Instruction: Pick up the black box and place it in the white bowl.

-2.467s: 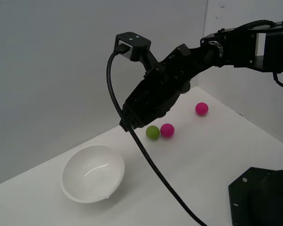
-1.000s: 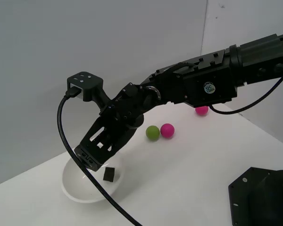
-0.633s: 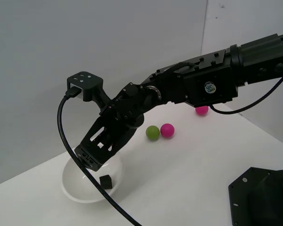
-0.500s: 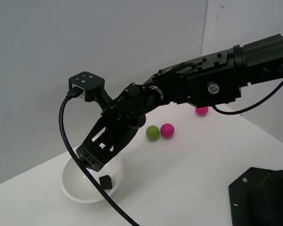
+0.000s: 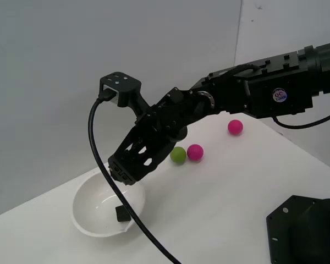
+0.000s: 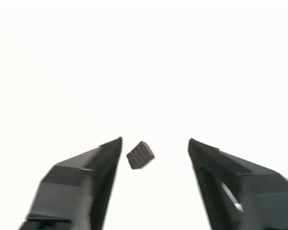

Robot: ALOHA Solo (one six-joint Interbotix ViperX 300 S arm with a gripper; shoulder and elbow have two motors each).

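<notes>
The black box (image 5: pixel 121 213) is a tiny matte cube lying inside the white bowl (image 5: pixel 88 215), near the bowl's side toward the exterior view's right. My gripper (image 5: pixel 125 175) hangs above the bowl's rim, open and holding nothing. In the wrist view the black box (image 6: pixel 140 155) shows free between the two spread fingers (image 6: pixel 81 179), against the washed-out white of the bowl, touching neither finger.
A green ball (image 5: pixel 178 155) and a pink ball (image 5: pixel 195 152) sit side by side beyond the bowl, with another pink ball (image 5: pixel 235 127) farther back. A black robot base (image 5: pixel 305 231) stands at the lower right. The arm's cable (image 5: pixel 126 209) hangs across the bowl.
The box dropped out of the gripper into the bowl and settled there. Since then the open gripper has risen and drawn back toward the exterior view's right.
</notes>
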